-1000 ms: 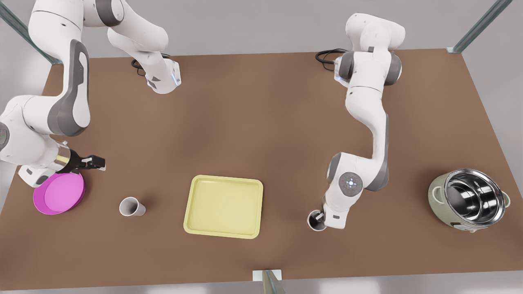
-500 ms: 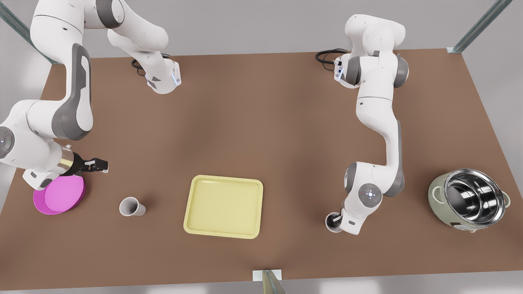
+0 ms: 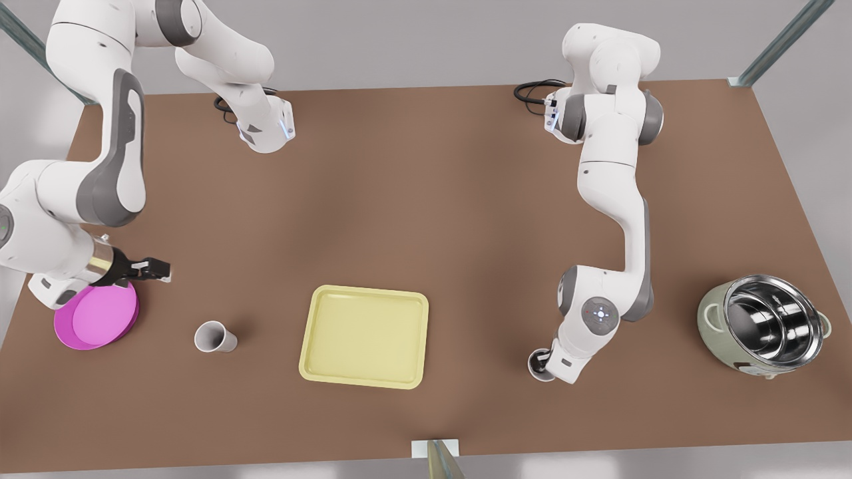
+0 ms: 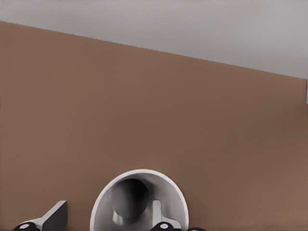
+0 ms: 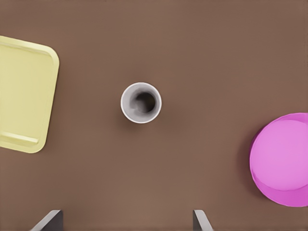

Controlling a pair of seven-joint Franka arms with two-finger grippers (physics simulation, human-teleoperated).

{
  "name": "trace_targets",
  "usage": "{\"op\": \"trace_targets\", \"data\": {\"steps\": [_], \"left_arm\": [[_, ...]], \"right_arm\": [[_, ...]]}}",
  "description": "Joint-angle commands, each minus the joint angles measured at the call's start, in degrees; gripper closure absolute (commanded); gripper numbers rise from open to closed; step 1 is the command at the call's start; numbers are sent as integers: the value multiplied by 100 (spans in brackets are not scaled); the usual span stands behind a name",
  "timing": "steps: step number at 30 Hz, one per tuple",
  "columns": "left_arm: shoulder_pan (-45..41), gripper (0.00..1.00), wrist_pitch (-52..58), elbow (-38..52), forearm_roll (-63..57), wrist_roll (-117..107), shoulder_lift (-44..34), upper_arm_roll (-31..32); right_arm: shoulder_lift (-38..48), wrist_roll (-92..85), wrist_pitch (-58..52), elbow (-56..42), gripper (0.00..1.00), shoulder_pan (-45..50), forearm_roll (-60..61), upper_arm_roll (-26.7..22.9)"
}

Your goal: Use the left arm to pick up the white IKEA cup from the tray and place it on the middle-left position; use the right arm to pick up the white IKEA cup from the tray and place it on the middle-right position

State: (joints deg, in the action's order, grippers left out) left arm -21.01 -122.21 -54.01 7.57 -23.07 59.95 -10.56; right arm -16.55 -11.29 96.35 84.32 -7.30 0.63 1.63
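Front view as the clock face, centred on the tray (image 3: 365, 336), which lies on the brown desk (image 3: 426, 199) near its front edge. One white cup (image 3: 214, 336) stands upright on the desk at the tray's 9 o'clock, clear of the rim, mouth up. Farther out at 9 o'clock is the pink dish (image 3: 96, 315). The right gripper (image 3: 156, 269) is at roughly 10 o'clock from the tray, above the edge of the pink dish, well apart from that cup and holding nothing. In the right wrist view its jaws are spread wide, with the cup, the tray corner and the pink dish all visible on the desk. The second white cup (image 3: 539, 364) is at the tray's 3–4 o'clock, off the tray, with the left gripper (image 3: 547, 361) right on it. The left wrist view has the cup mouth close up against the gripper. We cannot tell whether those jaws are clamped on the cup or released, nor whether the cup rests on the desk. The steel-lined green pot (image 3: 764, 326) sits at far 3 o'clock.
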Motion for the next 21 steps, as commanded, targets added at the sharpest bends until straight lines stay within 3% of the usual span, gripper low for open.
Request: {"op": "trace_targets", "data": {"steps": [1, 8, 11, 15, 17, 18, 19, 21], "left_arm": [[0, 0, 5, 4, -212, 294, -10, 1], [0, 0, 136, 22, -221, 250, -106, -16], [-53, 0, 821, 75, -203, 215, -273, -69], [-61, 0, 2824, 312, -133, 671, -1362, -34], [167, 0, 4267, 180, -98, 2104, -2514, -69], [167, 0, 3786, -872, -150, 2201, -3190, -69], [114, 0, 2353, -2850, -177, 2192, -4333, -60], [194, 0, 2360, -2668, -168, 2201, -4308, -78]], "right_arm": [[20, -31, -2, -13, 0, -17, 7, -22], [20, 12, -11, -109, 0, -25, 16, -40], [20, 12, -11, -109, 0, -17, -2, -31], [20, 12, -11, -109, 0, 1, -28, 13], [29, 12, -11, -109, 0, 1, -19, 13], [29, 21, -11, -109, 0, 1, -19, 13], [38, 21, -11, -109, 0, 1, -11, 13], [47, 21, -11, -109, 0, -8, 7, 4]]}}
